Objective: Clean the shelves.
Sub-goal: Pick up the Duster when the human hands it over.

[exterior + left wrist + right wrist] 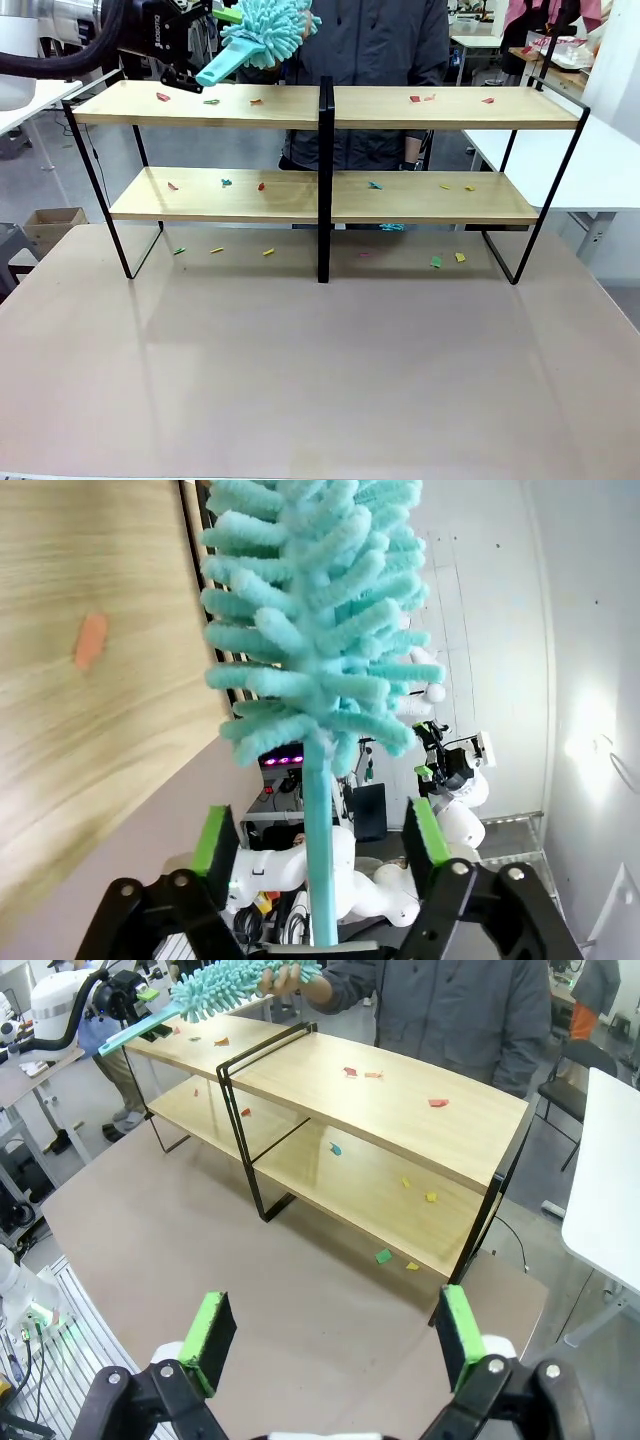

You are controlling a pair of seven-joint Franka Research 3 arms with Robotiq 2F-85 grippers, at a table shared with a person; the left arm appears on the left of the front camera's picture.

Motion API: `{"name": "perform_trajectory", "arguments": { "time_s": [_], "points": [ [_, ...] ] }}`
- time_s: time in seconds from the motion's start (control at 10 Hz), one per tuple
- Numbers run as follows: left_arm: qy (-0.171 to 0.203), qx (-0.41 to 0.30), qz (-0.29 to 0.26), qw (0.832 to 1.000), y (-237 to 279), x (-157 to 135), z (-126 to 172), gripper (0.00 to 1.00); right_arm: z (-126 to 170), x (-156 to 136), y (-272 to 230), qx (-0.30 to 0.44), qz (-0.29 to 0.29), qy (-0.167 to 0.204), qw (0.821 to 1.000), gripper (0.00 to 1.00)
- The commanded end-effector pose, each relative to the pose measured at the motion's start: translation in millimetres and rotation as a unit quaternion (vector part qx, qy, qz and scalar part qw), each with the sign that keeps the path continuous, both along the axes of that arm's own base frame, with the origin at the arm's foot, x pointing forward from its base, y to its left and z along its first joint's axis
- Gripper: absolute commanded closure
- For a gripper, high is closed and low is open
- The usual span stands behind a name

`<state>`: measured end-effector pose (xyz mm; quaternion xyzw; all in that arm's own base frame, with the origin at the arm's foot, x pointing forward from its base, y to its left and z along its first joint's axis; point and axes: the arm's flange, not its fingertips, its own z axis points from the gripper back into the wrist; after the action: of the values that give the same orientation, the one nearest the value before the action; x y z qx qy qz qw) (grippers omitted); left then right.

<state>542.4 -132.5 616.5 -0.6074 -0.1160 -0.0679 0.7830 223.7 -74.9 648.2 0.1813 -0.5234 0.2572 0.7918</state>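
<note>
The shelves [430, 107] stand across the far half of the table, two light-wood boards on a black frame; they also appear in the right wrist view [400, 1090]. Small coloured paper scraps [163, 97] lie on both boards and on the table beneath. A teal fluffy duster [265, 30] hovers over the top board's left end. A person's hand [285, 975] grips its head. My left gripper [320, 845] is open, with the duster's thin handle [320, 830] between its fingers, not touching them. My right gripper [330, 1345] is open over the table with nothing in it.
The person [370, 40] stands right behind the shelves. A white table [600, 160] is at the right, and a cardboard box [55, 220] sits on the floor at the left. The brown tabletop [320, 370] in front of the shelves is bare.
</note>
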Motion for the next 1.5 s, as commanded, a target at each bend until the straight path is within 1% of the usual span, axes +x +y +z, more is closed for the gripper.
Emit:
{"name": "perform_trajectory", "arguments": {
  "time_s": [0.0, 0.1, 0.2, 0.7, 0.8, 0.9, 1.0, 1.1, 1.2, 1.3, 1.4],
  "points": [
    [-0.002, -0.007, -0.008, 1.0, 1.1, -6.4, 2.4, 1.0, 0.2, 0.3, 0.5, 0.002, 0.004, -0.001, 1.0, 0.0],
    [-0.003, -0.01, -0.012, 1.0, 1.2, -7.6, 2.6, 0.64, 0.2, 0.3, 0.5, 0.002, 0.004, -0.001, 1.0, 0.0],
    [-0.006, -0.01, -0.014, 1.0, 0.8, -8.2, 1.7, 1.0, 0.2, 0.3, 0.5, 0.002, 0.004, -0.001, 1.0, 0.0],
    [-0.012, -0.012, -0.025, 1.0, 1.0, -10.3, 0.1, 1.0, 0.2, 0.3, 0.5, 0.002, 0.004, -0.001, 1.0, 0.0],
    [-0.016, -0.018, -0.03, 0.999, 5.6, -13.5, 4.9, 1.0, 0.2, 0.3, 0.5, 0.002, 0.004, -0.001, 1.0, 0.0],
    [-0.024, -0.021, -0.049, 0.998, 22.2, -24.2, 16.5, 1.0, 0.2, 0.3, 0.5, 0.002, 0.004, -0.001, 1.0, 0.0],
    [-0.029, -0.02, -0.073, 0.997, 43.9, -35.1, 28.1, 1.0, 0.2, 0.3, 0.5, 0.002, 0.004, -0.001, 1.0, 0.0],
    [-0.044, 0.0, -0.1, 0.994, 95.0, -55.2, 47.7, 1.0, 0.2, 0.3, 0.5, 0.002, 0.004, -0.001, 1.0, 0.0],
    [-0.034, 0.0, -0.151, 0.988, 148.4, -78.6, 64.1, 1.0, 0.2, 0.3, 0.5, 0.002, 0.004, -0.001, 1.0, 0.0],
    [-0.065, 0.04, -0.139, 0.987, 197.6, -106.4, 74.1, 1.0, 0.2, 0.3, 0.5, 0.002, 0.004, -0.001, 1.0, 0.0],
    [-0.087, 0.069, -0.126, 0.986, 240.9, -135.5, 82.3, 1.0, 0.2, 0.3, 0.5, 0.002, 0.004, -0.001, 1.0, 0.0]
  ]
}}
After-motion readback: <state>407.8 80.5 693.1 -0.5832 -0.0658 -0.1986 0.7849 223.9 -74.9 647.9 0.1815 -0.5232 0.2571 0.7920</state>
